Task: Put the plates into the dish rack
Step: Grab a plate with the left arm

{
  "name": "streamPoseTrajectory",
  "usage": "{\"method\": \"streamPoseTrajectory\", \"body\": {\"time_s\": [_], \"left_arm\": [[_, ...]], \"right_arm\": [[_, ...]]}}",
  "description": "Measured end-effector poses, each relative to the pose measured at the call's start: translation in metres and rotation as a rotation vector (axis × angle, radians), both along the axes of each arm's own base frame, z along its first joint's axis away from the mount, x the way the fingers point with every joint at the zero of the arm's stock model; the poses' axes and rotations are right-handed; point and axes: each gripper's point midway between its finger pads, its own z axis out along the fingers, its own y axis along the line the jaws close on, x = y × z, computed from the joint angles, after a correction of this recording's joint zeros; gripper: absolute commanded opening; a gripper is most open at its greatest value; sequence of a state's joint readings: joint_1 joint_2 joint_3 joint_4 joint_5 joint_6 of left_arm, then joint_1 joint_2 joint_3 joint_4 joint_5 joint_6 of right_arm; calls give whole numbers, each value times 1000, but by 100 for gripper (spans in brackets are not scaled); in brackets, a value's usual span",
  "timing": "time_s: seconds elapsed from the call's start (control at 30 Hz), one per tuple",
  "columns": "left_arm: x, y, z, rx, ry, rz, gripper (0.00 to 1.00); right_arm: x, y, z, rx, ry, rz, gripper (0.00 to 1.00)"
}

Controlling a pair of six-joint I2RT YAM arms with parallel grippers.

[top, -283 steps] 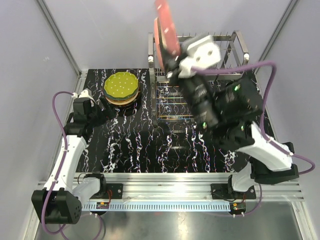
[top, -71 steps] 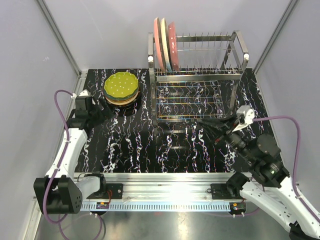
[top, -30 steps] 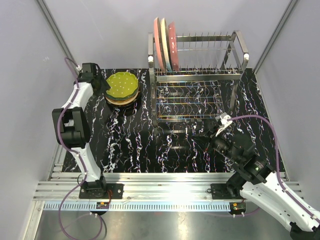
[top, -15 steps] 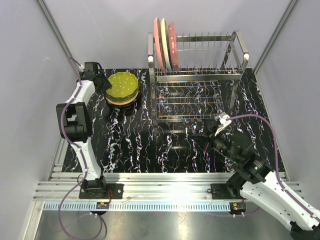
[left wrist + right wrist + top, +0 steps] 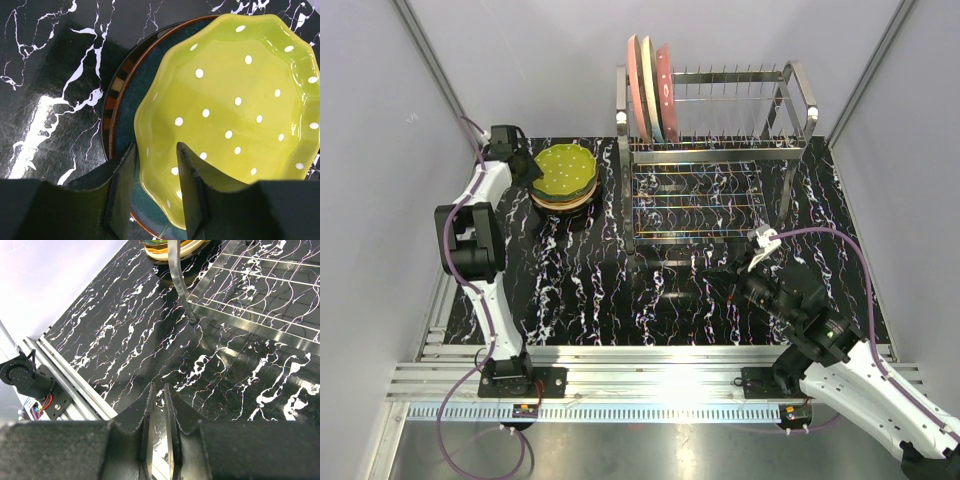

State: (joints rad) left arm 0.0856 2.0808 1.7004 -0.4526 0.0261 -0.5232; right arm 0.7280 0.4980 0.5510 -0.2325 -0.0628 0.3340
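Note:
A green white-dotted plate (image 5: 563, 170) (image 5: 235, 100) tops a stack of plates (image 5: 560, 197) at the table's back left, with a teal plate (image 5: 131, 107) right under it. My left gripper (image 5: 526, 166) (image 5: 155, 147) is open and straddles the green plate's near-left rim, one finger over the plate and one outside it. The dish rack (image 5: 720, 150) (image 5: 245, 325) stands at the back, and three plates (image 5: 650, 88) stand upright at its left end. My right gripper (image 5: 716, 279) (image 5: 159, 387) hovers well above the table in front of the rack, shut and holding nothing.
The black marbled table (image 5: 590, 290) runs to a metal rail (image 5: 650, 355) at the near edge. A grey wall (image 5: 400, 150) stands close behind my left arm. The rack's corner post (image 5: 176, 275) rises between my right gripper and the stack.
My left gripper's jaws have narrowed around the green plate's rim, and it has edged closer to the stack. The right arm has come down from high over the rack to in front of it.

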Motion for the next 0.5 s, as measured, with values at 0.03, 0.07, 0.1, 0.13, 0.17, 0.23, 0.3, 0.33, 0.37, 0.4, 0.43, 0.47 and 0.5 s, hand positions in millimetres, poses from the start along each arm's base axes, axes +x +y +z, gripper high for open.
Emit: {"method": "streamPoseTrajectory", "body": {"time_s": [0.03, 0.07, 0.1, 0.13, 0.17, 0.23, 0.3, 0.33, 0.37, 0.4, 0.43, 0.47, 0.5], "left_arm": [[0, 0, 0, -1, 0, 0, 38], [0, 0, -1, -1, -1, 1, 37], [0, 0, -2, -1, 0, 1, 36], [-1, 0, -3, -2, 3, 1, 35], [-1, 0, -4, -1, 4, 1, 34], [-1, 0, -4, -1, 6, 2, 26], [-2, 1, -7, -1, 9, 4, 20], [-2, 1, -8, -3, 7, 5, 16], [-2, 1, -10, -3, 5, 5, 13], [-2, 1, -11, -5, 0, 7, 7], [-2, 0, -11, -8, -8, 8, 6], [-2, 0, -10, -10, -18, 11, 4], [-5, -1, -11, -18, -26, 18, 3]], "right_arm": [[0, 0, 0, 0, 0, 0, 19], [0, 0, 0, 0, 0, 0, 19], [0, 0, 0, 0, 0, 0, 19], [0, 0, 0, 0, 0, 0, 19], [0, 0, 0, -1, 1, 0, 19], [0, 0, 0, -1, 1, 1, 18], [-1, 1, 0, -1, 1, 3, 18], [-1, 1, -1, -2, 2, 4, 18], [-1, 1, -1, -2, 2, 4, 18], [-1, 1, -1, -2, 2, 4, 18], [-1, 1, -1, -4, 3, 4, 18], [-1, 1, -1, -4, 4, 5, 18], [-2, 1, -2, -5, 5, 5, 18]]}}
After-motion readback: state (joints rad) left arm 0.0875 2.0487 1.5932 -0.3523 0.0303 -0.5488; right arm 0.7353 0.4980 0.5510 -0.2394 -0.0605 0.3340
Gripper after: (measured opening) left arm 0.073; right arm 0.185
